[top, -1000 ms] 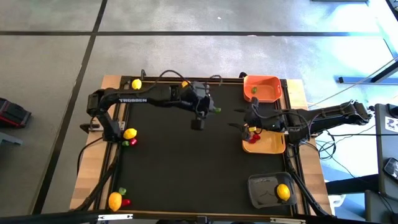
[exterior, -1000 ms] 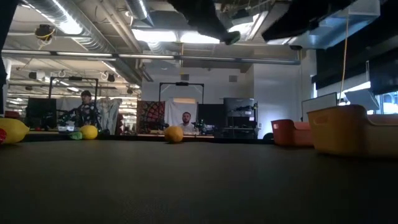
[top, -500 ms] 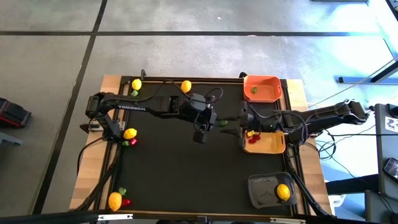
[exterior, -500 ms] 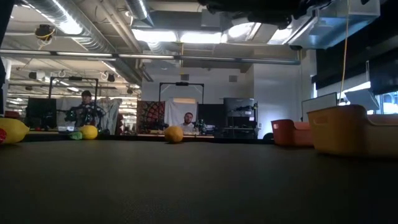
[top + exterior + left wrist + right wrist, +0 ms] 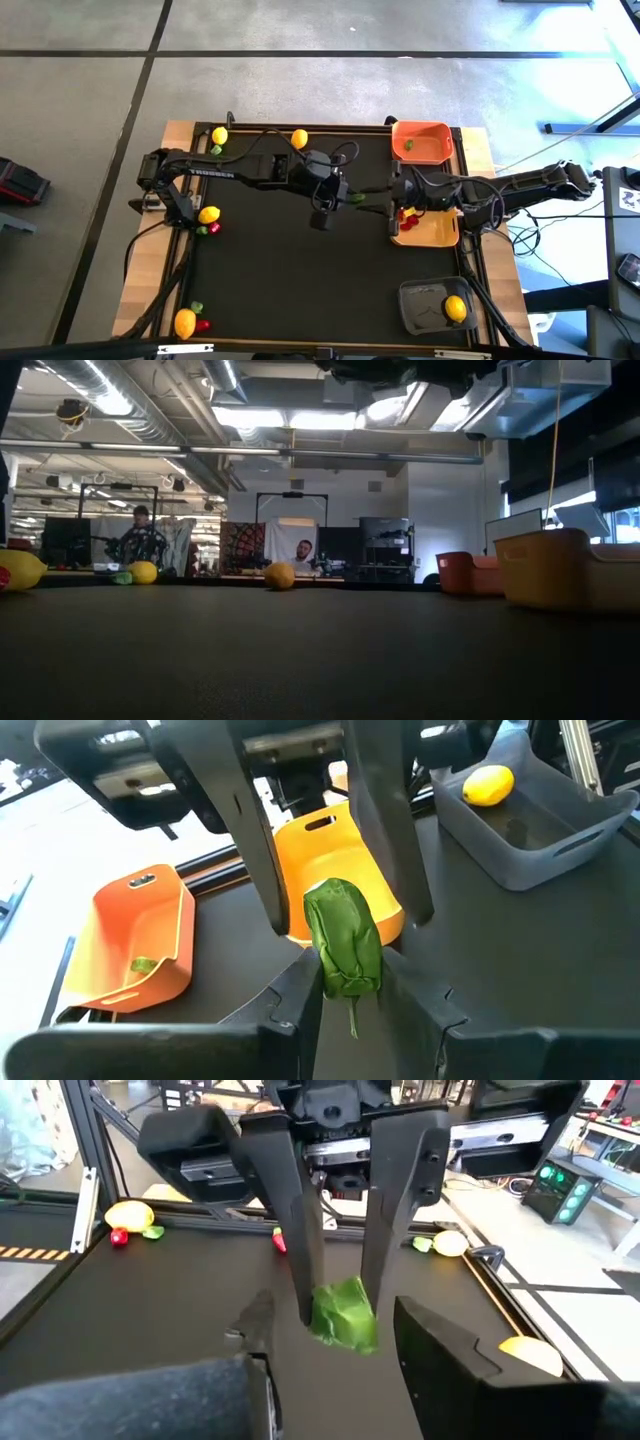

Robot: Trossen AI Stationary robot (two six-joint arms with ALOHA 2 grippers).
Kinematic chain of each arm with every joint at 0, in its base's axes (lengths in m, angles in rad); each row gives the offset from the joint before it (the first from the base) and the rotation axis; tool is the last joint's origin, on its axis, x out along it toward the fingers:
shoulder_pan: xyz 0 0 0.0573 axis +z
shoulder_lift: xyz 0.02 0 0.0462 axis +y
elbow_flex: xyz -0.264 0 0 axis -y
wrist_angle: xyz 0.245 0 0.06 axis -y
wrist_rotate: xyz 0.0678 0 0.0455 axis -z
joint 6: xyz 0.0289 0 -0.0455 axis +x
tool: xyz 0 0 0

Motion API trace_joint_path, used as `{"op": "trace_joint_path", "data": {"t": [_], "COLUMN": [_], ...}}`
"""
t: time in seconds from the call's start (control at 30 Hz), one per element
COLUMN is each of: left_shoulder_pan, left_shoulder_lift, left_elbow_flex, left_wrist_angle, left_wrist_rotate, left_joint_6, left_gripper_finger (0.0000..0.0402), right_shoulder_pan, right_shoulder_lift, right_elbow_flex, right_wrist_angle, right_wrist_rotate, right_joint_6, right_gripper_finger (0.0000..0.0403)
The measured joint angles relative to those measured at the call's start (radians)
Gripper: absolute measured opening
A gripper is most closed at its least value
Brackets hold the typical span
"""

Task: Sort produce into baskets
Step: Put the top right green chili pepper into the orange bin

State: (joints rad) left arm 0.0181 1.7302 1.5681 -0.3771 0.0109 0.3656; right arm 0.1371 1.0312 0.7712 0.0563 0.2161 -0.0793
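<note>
High view first: a second ago my two arms were apart, and now they have met nose to nose over the worktop, right of its middle and nearer the far edge than the near one. The left gripper [image 5: 343,196] has carried the green piece [image 5: 357,198] across and is clamped on it. The right gripper [image 5: 380,196] has come away from the yellow basket [image 5: 440,234], where red pieces [image 5: 403,213] lie, and its fingers stand spread on either side of the green piece without pinching it, as the left wrist view shows.

I read this as a handover half done. The orange basket [image 5: 425,128] in the far right corner already holds a green bit [image 5: 408,145], so that is likely where this one goes. I must close the right before I release the left.
</note>
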Motion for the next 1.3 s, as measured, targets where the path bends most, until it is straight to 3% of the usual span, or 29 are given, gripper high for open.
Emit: {"op": "trace_joint_path", "data": {"t": [0.27,0.7,0.87,1.17,1.3], "left_shoulder_pan": [0.0,0.0,0.0,0.002,-0.001], "left_shoulder_lift": [0.0,0.0,0.0,0.0,-0.013], "left_elbow_flex": [0.0,0.0,0.0,0.0,0.0], "left_wrist_angle": [0.003,0.006,0.009,0.011,-0.065], "left_wrist_rotate": [0.0,0.001,0.001,0.0,-0.001], "left_joint_6": [-0.005,-0.016,-0.043,-0.09,-0.13], "left_gripper_finger": [0.0086,0.0086,0.0087,0.0169,0.0185], "right_shoulder_pan": [0.0,0.0,0.0,0.0,0.0], "right_shoulder_lift": [0.0,0.0,0.0,0.0,-0.011], "right_elbow_flex": [0.0,0.0,0.0,0.0,0.0], "right_wrist_angle": [-0.005,-0.006,-0.005,-0.026,-0.068], "right_wrist_rotate": [0.0,-0.001,-0.001,0.017,0.067], "right_joint_6": [0.003,-0.004,-0.005,-0.048,-0.058], "right_gripper_finger": [0.0124,0.0007,0.0012,0.0014,0.0014]}}
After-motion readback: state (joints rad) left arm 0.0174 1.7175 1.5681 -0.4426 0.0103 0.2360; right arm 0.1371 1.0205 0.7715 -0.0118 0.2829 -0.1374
